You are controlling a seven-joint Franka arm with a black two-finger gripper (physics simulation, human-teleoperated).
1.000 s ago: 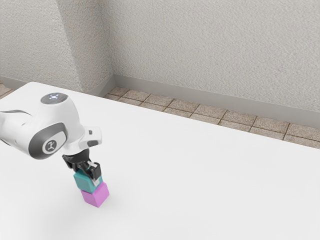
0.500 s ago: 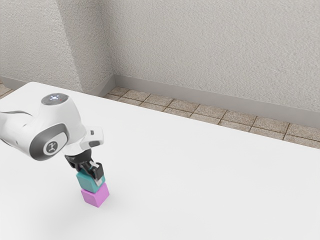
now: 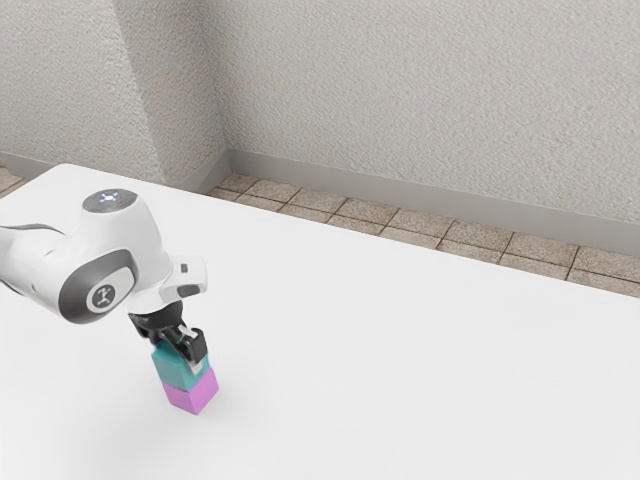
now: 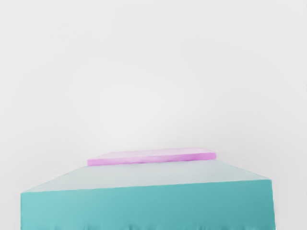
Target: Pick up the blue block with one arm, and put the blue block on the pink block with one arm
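Gripper (image 3: 180,349) clasps blue block (image 3: 170,369) (teal-looking) resting on pink block (image 3: 189,393).

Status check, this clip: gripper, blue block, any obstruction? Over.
Gripper shut on blue block. Blue block seated on pink block, not yet released. Nothing in the way.

Our arm (image 3: 60,270) runs off the exterior view's left edge, and the desk (image 3: 400,350) is cropped on three sides. Our hand (image 3: 178,343) covers the blue block's (image 3: 172,368) top. In the wrist view, that block is cut by the picture's edge and hides the pink block (image 4: 153,157), except for a thin strip.
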